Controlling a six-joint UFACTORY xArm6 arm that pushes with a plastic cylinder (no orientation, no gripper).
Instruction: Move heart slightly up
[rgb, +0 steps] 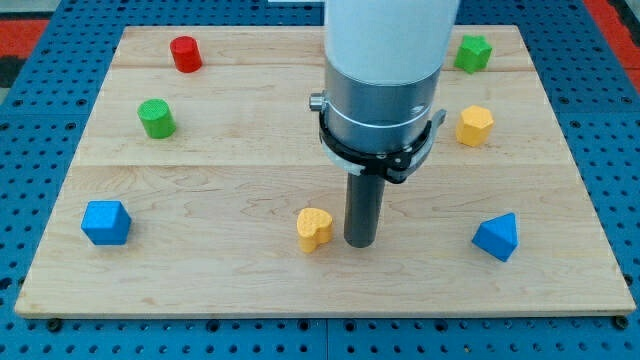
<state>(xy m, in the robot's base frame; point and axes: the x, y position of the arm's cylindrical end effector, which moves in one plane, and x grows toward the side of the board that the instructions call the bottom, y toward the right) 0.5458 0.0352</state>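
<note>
- Yellow heart sits low on the table, a bit left of centre, lobes toward the view's top-right as far as I can tell.
- My tip is down at table level just beside the heart, on its right; narrow gap or touching, can't tell which.
- No gripper on this rig, only the dark rod under a metal collar and a white arm body that covers the top-centre of the view; nothing is held.
- Table: pale wood planks w/ visible seams running left-right, grain light, surface clean.
- Around the table: blue pegboard w/ rows of holes; a bit of red shows at the view's top corners.
- Other blocks, all well apart from the heart:
  - red cylinder, top-left
  - green cylinder, left, below the red one
  - blue block, angular, bottom-left
  - green block, angular, top-right
  - yellow block, faceted, right, below the green one
  - blue pyramid-like block, bottom-right
</note>
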